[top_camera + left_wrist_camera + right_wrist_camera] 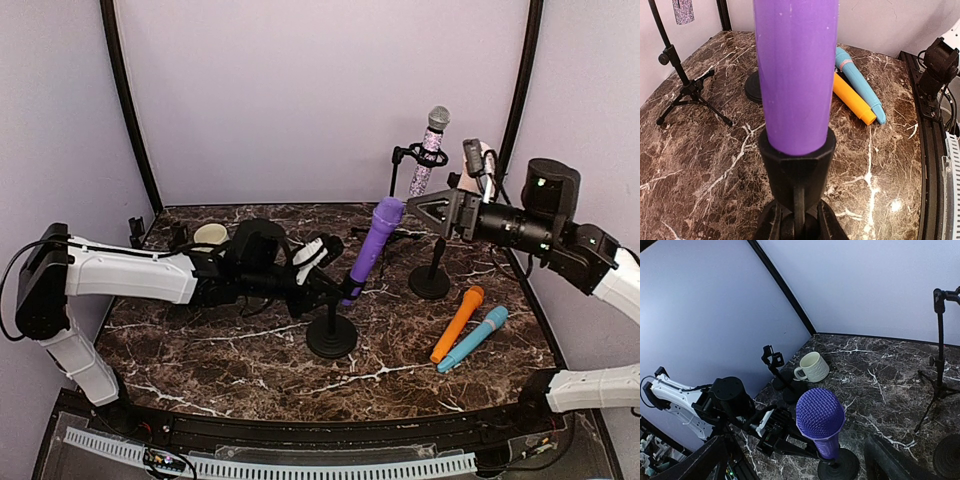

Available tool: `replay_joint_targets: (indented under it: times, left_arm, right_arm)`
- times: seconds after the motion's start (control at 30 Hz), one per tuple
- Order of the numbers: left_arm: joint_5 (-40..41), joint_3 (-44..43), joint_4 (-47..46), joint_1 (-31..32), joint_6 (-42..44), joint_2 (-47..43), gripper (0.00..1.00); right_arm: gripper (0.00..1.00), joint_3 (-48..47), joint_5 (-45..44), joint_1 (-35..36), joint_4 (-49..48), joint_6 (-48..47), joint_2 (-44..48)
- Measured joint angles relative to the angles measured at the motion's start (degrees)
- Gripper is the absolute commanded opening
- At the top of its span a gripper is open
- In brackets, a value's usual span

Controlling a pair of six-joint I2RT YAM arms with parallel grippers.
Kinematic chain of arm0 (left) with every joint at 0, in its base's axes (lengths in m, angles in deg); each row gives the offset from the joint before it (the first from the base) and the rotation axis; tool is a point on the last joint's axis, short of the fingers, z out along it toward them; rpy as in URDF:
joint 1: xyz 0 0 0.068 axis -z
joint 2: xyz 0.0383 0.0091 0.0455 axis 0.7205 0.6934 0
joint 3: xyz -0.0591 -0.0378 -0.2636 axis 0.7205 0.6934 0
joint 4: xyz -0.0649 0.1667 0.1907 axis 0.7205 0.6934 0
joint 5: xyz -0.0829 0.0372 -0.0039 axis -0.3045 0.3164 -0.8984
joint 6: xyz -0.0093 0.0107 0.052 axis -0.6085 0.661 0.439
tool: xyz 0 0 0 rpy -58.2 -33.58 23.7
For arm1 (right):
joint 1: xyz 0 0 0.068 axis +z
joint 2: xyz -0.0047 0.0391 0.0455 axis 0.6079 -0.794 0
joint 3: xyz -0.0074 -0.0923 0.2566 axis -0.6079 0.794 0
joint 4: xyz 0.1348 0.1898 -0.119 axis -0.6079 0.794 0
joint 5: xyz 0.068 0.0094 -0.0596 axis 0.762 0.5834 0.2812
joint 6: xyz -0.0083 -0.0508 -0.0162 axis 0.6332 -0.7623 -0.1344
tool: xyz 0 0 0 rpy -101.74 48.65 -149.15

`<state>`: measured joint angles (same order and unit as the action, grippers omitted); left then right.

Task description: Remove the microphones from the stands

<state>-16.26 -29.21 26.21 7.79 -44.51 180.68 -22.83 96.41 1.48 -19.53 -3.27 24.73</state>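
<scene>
On the marbled table (pixel 200 345), near centre, a black stand (pixel 331 338). Seated in its clip, tilted head-up to the right, the purple microphone (pixel 372 245). Clamped shut on the stand just under that clip, the left gripper (pixel 335 288). Near the head, spread wide and holding nothing, the right gripper (pixel 418 208) (orange microphone (pixel 457 323) and blue microphone (pixel 472 338) lying side by side further right).

**Marble-topped table inside a pale-walled booth**

A dark brown, marble-patterned tabletop (pixel 200 345) with white veins forms the base of a small enclosure. Plain pale lavender walls (pixel 320 90) rise behind it and on both sides. Thin black posts (pixel 126 110) run up the two back corners. A black rim (pixel 330 428) edges the table's near side. The light is soft and even, leaving one small bright glint (pixel 895 205) on the stone.
</scene>
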Motion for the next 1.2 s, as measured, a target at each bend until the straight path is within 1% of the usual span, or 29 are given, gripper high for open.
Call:
replay_joint_targets:
  times: [0.07, 0.13, 0.27, 0.47, 0.53, 0.63, 0.73, 0.9, 1.1, 1.2]
  left_arm:
    - [-0.17, 0.55, -0.87, 0.00, 0.00, -0.07, 0.00]
    - [-0.35, 1.31, -2.12, 0.00, -0.04, -0.22, 0.00]
    - [-0.68, 3.39, -5.27, -0.07, -0.35, -0.87, 0.00]
    - [-1.22, 4.26, -7.04, -0.15, -1.03, -0.87, 0.00]
    - [-1.68, 4.20, -6.75, -0.17, -1.07, -0.87, 0.00]
    - [-2.23, 3.17, -5.01, -0.15, -1.07, -0.63, 0.00]
    - [-2.49, 1.79, -3.74, -0.17, -0.83, 0.24, 0.00]
    - [-3.04, -0.68, -2.56, -0.15, -0.28, 2.12, 0.00]
    - [-3.21, -2.62, -2.49, -0.11, -0.15, 3.80, 0.00]
    - [-2.89, -2.62, -2.45, -0.09, -0.24, 3.80, 0.00]
  right_arm:
    - [0.96, 0.00, -4.66, 4.24, 0.07, -0.33, -2.86]
    - [0.95, 0.00, -8.70, 6.73, -0.37, -0.24, -5.27]
    - [0.94, 0.26, -15.15, 9.31, -3.72, 1.29, -8.81]
    - [0.87, 0.37, -24.33, 12.87, -7.30, 5.55, -15.21]
    - [0.83, 0.35, -26.03, 13.68, -7.56, 6.29, -16.90]
    - [0.71, 0.24, -28.02, 14.86, -7.61, 6.69, -18.47]
    - [0.63, 0.24, -28.74, 15.15, -7.93, 5.77, -18.71]
    - [0.45, 0.28, -29.53, 15.15, -8.85, 4.17, -18.23]
    - [0.34, 1.60, -28.61, 14.73, -10.03, 2.29, -16.92]
    - [0.31, 1.60, -26.47, 13.62, -10.08, 1.60, -16.90]
